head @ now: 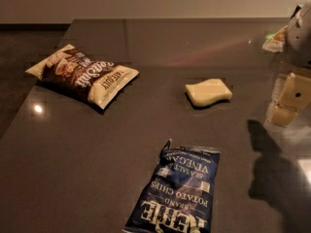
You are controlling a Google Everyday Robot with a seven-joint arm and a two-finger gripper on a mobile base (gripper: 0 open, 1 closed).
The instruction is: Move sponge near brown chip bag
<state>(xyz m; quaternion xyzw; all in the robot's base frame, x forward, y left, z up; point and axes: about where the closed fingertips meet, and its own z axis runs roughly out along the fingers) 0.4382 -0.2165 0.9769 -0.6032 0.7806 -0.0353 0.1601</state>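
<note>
Pale yellow-cream and foam-like, the sponge (209, 91) lies flat on the dark worktop (97, 169), about mid-depth and right of centre. It is well apart from the brown chip bag (82, 75), which sits to the far left, and clear of the dark blue bag (177, 193) in the foreground. It is probably very light and soft. It should yield under a squeeze rather than slip, and little could break, though a hard pinch may buckle it and a shallow one may let it spring free. Its long axis runs roughly left to right across the view, one short end toward the brown bag and the other toward the gripper (286, 103). The best hold is likely across the narrow width at the middle, pressing on the two long wavy sides. The gripper hangs at the right edge of the view, well above the worktop and near the sponge but not touching it. It is open, and the sponge is plainly not in its hold.
</note>
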